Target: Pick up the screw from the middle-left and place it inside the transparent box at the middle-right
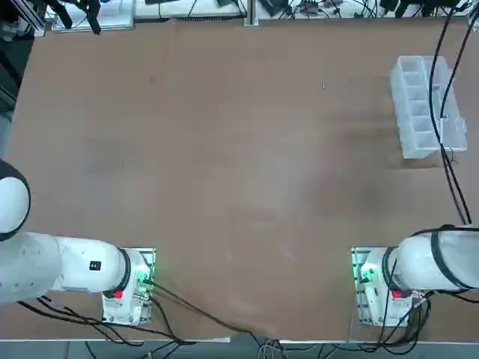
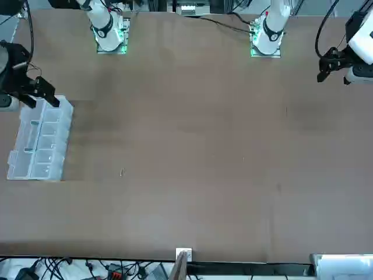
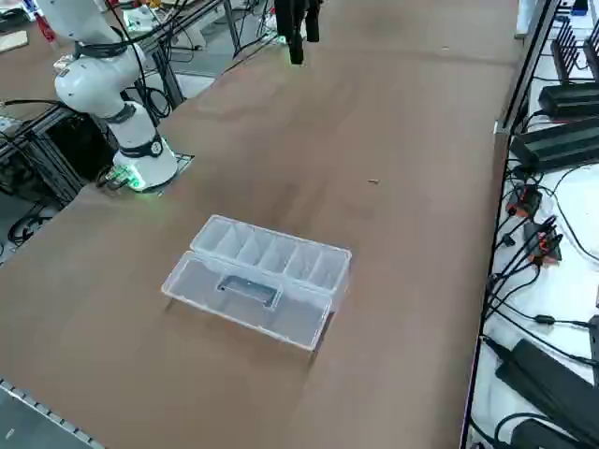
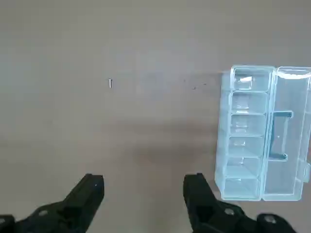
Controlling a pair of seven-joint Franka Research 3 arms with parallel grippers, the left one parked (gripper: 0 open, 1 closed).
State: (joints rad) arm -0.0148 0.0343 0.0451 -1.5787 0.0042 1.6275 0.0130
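Right tool point(image 4: 145, 180) held near transparent box point(image 4: 249, 126), fingers apart; pick-up pending; alignment over screw point(image 4: 110, 83), left of box, needed

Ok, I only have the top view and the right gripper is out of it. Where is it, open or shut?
Observer: The right gripper is open, nothing between its fingers; in the front view it overlaps the transparent box's end nearer the arms' bases.
Operator: The screw is just a speck here. Which way does its head face?
Observer: In the right wrist view, the screw lies with its head end away from the gripper.
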